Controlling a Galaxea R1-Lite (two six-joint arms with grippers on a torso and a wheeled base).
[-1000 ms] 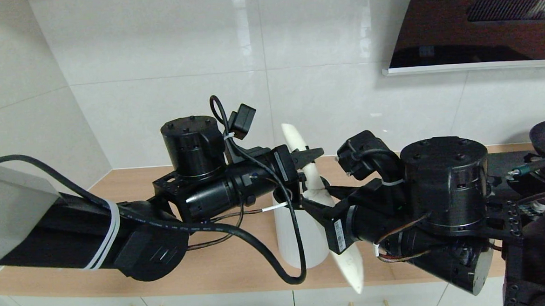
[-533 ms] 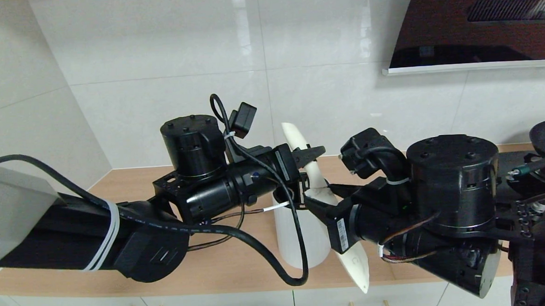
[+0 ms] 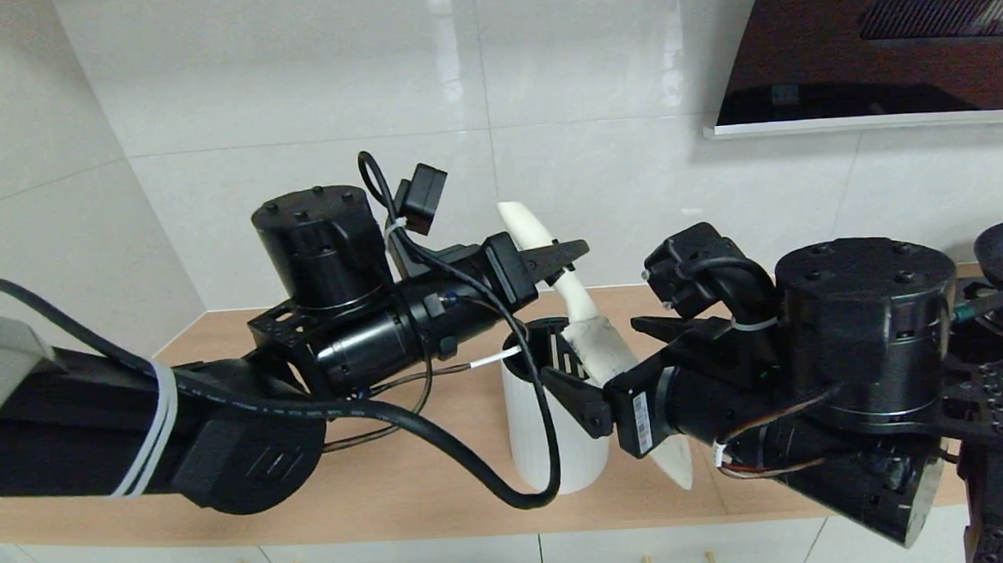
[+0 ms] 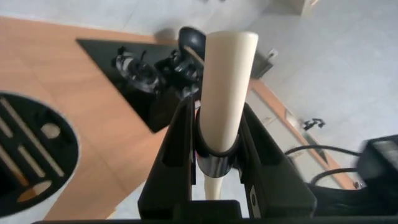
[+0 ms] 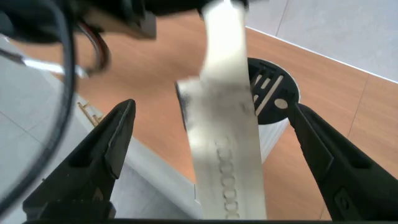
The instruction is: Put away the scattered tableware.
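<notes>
Head view: left gripper [image 3: 558,270] clamps the handle of a cream knife, tilted over a black-topped white cylindrical utensil holder [image 3: 553,450], probably for insertion. Right gripper [image 3: 606,367] spreads wide around the blade, seemingly released.

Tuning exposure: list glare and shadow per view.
Head view: light streaks glare on the glossy white wall tiles and the shiny dark range hood. Left wrist view: cream knife handle brightly lit. Right wrist view: wooden counter evenly lit, no glare.

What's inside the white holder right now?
The white holder has a black slotted lid; no utensil stands in the visible slots. Below the lid is hidden, and the knife covers part.
</notes>
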